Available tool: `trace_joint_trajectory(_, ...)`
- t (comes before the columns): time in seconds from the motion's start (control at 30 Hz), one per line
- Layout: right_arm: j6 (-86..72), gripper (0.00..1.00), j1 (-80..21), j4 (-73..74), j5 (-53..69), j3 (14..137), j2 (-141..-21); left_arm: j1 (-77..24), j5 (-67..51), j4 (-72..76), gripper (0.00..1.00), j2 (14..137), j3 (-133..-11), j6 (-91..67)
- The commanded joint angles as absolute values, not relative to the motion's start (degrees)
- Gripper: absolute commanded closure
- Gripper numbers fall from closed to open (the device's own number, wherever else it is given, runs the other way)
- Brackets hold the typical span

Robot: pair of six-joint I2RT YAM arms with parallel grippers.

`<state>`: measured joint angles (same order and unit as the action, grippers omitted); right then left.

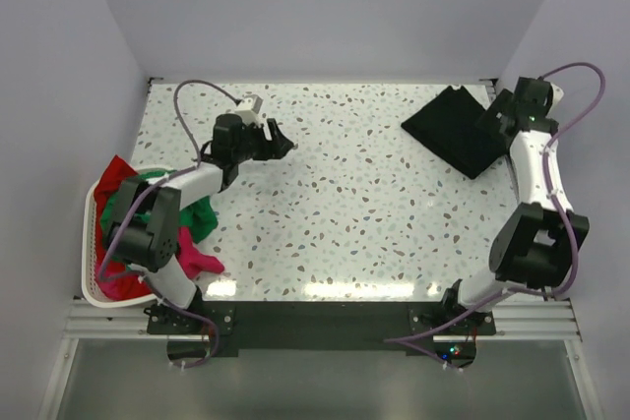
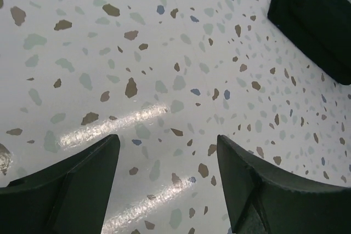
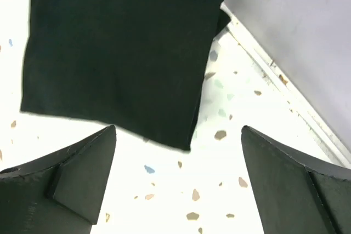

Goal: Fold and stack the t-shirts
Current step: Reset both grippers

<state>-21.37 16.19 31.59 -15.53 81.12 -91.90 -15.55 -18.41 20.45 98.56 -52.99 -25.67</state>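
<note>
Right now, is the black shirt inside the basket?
No, the black shirt lies folded flat on the table at the far right, while the basket sits at the left edge.

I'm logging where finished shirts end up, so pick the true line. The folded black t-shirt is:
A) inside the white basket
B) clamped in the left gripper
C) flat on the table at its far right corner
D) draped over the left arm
C: the folded black t-shirt lies flat on the table at its far right corner, with nothing gripping it.
</note>
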Motion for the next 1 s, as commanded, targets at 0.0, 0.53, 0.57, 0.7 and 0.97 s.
trace_joint_trajectory(0.0, -21.45, 0.01, 12.85, 25.33, -14.51, 75.34, -84.22, -16.52, -11.62, 18.91, 0.23, 90.37, -51.16, -23.82)
trace_joint_trajectory(0.53, -21.71, 0.01, -2.99, 7.65, 11.51, 48.88, -60.74, -19.86, 12.11, 6.16, 0.17, 57.68, -40.35, -22.68)
trace_joint_trajectory(0.57, -20.93, 0.01, -3.08, 8.17, 11.69, 48.61, -60.30, -19.95, 12.74, 5.54, 0.16, 56.79, -39.30, -22.85)
trace_joint_trajectory(0.7, -21.36, 0.01, -3.08, 7.21, 11.95, 47.20, -58.89, -20.04, 15.99, 3.34, 0.16, 52.74, -37.88, -22.85)
trace_joint_trajectory(0.97, -21.53, 0.01, -2.99, 6.15, 12.57, 47.11, -58.36, -20.04, 18.37, 2.46, 0.16, 50.19, -37.09, -22.68)
